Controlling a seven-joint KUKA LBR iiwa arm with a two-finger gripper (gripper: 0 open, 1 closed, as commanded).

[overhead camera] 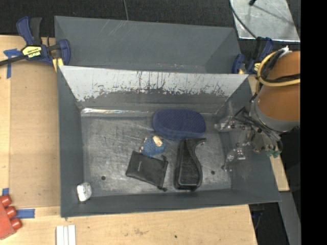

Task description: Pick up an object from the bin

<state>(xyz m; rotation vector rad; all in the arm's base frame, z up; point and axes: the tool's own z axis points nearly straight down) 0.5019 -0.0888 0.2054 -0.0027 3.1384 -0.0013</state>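
1. Placed at 3 o'clock of the bin [71,137] floor: the gripper [227,143], low over bare metal, spread wide and gripping nothing
2. Judged as an early stage of the task: nothing lifted, nothing enclosed, every thing flat on the floor; choosing, closing and raising all left to do
3. Nearest to the gripper, at its 8 o'clock and just beside it without touching: a black sole-shaped piece [188,167], long axis running 12 to 6; likely the handiest candidate, though not possible to say which thing is meant
4. At the gripper's 10 o'clock, near the back wall: a dark blue oval mesh pad [179,122], its lower edge touching or just beside the top of the black piece
5. Further toward 9 o'clock: a small blue and white toy [152,146], and below it a flat black wallet-like square [147,168], close together, perhaps touching
6. Well apart, in the 8 o'clock corner of the floor: a small white lump [84,191]
7. No brand, label or writing readable on anything inside the bin
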